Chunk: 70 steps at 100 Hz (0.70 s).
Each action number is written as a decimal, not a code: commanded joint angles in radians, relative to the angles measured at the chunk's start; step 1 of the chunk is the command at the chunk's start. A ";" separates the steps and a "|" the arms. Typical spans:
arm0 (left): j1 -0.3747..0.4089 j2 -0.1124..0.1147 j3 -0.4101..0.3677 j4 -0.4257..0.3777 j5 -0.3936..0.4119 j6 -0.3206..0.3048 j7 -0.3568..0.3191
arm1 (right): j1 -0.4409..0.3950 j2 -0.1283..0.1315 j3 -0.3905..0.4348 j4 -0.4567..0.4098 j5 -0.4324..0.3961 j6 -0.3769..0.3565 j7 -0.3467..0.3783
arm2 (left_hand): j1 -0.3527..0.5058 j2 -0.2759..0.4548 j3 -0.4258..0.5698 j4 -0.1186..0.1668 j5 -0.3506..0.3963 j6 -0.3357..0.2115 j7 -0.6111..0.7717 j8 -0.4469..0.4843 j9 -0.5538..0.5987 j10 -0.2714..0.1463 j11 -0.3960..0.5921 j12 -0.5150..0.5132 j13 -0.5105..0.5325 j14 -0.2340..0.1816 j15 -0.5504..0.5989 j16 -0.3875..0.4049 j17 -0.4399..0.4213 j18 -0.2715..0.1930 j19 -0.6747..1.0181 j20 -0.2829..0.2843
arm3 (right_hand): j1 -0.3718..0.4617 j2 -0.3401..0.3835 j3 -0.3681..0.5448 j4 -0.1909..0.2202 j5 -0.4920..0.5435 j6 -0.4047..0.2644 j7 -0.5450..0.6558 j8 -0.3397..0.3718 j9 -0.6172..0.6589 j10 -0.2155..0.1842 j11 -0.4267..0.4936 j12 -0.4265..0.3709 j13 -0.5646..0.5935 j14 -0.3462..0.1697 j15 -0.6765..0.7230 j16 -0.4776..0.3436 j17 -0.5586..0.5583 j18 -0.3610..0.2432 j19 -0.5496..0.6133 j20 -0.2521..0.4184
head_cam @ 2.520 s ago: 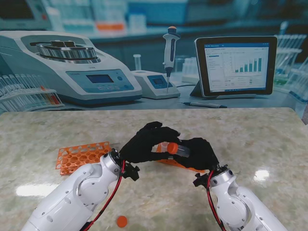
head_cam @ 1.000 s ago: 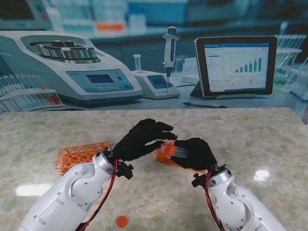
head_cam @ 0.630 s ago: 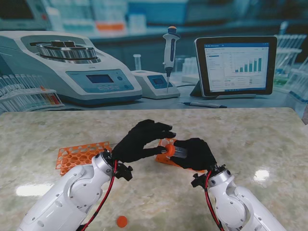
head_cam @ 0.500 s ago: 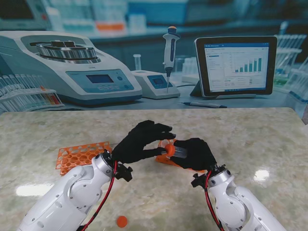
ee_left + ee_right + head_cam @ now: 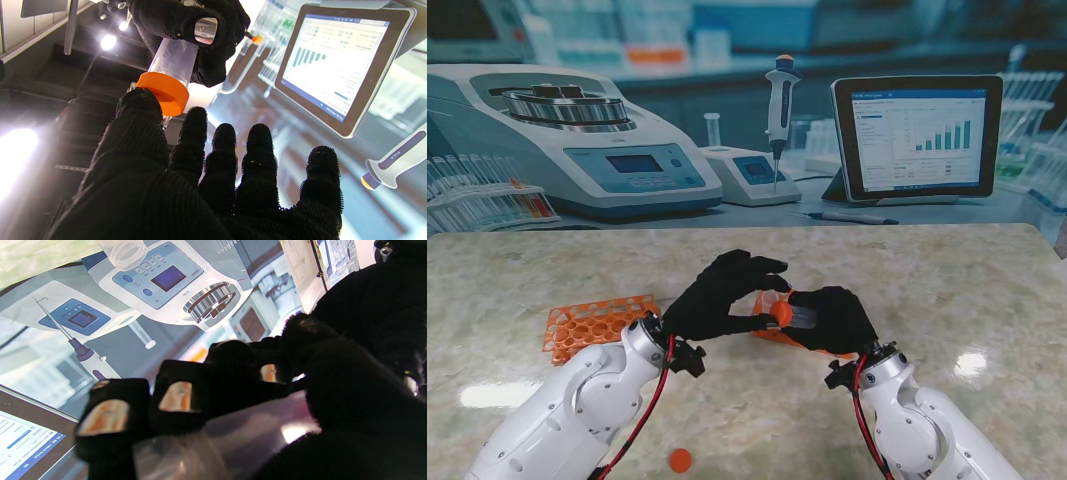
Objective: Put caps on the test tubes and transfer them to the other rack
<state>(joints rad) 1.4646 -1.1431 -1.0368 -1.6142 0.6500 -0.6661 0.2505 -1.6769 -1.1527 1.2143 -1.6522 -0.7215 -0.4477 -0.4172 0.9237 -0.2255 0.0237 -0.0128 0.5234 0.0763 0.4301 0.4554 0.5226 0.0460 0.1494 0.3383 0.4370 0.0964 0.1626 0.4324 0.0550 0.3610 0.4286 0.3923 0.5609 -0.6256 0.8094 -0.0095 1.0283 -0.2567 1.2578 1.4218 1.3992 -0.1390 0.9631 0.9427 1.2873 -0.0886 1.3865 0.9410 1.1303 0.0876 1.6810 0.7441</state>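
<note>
No legible text anywhere. Tablet (image 5: 917, 137) screen shows bar chart plus text rows, too small to read in stand view; same in left wrist view (image 5: 333, 63), lines blurred. Centrifuge (image 5: 577, 150) panel has blue display and buttons, characters unreadable; small mark beside its display in right wrist view (image 5: 166, 276), illegible.

My arms (image 5: 577, 400) are glossy white rounded shells with red and black cables along the forearms and black wrist fittings; my left hand (image 5: 717, 297) and right hand (image 5: 837, 318) wear black knit gloves
</note>
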 commanded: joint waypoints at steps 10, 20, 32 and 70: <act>-0.008 -0.004 0.014 0.006 0.010 0.010 0.003 | -0.005 -0.003 -0.003 -0.007 0.000 -0.001 0.003 | -0.086 -0.121 0.198 -0.028 -0.068 0.005 0.086 0.113 -0.036 -0.010 0.016 0.030 -0.021 -0.019 0.006 0.019 -0.007 -0.015 -0.023 0.043 | 0.024 0.022 0.010 -0.012 0.012 -0.064 0.067 0.033 0.022 -0.002 -0.006 0.016 0.034 -0.064 0.031 0.006 0.016 -0.014 0.035 -0.005; -0.011 -0.004 0.016 0.007 0.023 0.013 0.009 | -0.004 -0.003 -0.004 -0.007 0.000 -0.001 0.003 | -0.133 -0.162 0.285 -0.041 -0.076 0.013 0.086 0.093 -0.044 -0.011 0.017 0.027 -0.023 -0.020 0.007 0.018 -0.007 -0.013 -0.020 0.043 | 0.025 0.022 0.010 -0.012 0.011 -0.067 0.066 0.033 0.022 -0.002 -0.006 0.016 0.034 -0.064 0.031 0.006 0.016 -0.014 0.034 -0.005; -0.009 -0.003 0.014 0.005 0.036 0.018 0.018 | -0.001 -0.003 -0.007 -0.007 0.001 0.000 0.003 | -0.146 -0.134 0.302 -0.048 -0.071 0.022 0.040 0.060 -0.051 -0.009 0.016 0.027 -0.027 -0.018 0.007 0.019 -0.008 -0.015 -0.017 0.044 | 0.025 0.023 0.009 -0.012 0.011 -0.069 0.065 0.034 0.021 -0.004 -0.006 0.016 0.034 -0.064 0.031 0.006 0.016 -0.014 0.034 -0.005; 0.023 -0.002 -0.014 -0.026 0.057 0.010 0.036 | 0.006 -0.003 -0.014 -0.004 -0.002 0.010 0.001 | -0.083 -0.026 0.122 -0.027 -0.051 0.030 -0.059 -0.020 -0.062 -0.006 0.006 0.024 -0.035 -0.019 0.005 0.022 -0.013 -0.020 -0.019 0.050 | 0.027 0.023 0.009 -0.012 0.011 -0.069 0.064 0.035 0.021 -0.003 -0.006 0.016 0.034 -0.064 0.030 0.005 0.016 -0.014 0.034 -0.005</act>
<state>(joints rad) 1.4771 -1.1454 -1.0495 -1.6267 0.6968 -0.6532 0.2807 -1.6696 -1.1513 1.2057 -1.6503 -0.7215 -0.4444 -0.4164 0.8243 -0.2687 0.1727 -0.0252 0.4734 0.0924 0.4004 0.4494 0.4881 0.0463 0.1624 0.3502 0.4290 0.0964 0.1626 0.4433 0.0549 0.3610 0.4286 0.4014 0.5609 -0.6256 0.8089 -0.0096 1.0283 -0.2573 1.2653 1.4225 1.3992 -0.1390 0.9631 0.9427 1.2872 -0.0886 1.3865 0.9408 1.1285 0.0876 1.6799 0.7441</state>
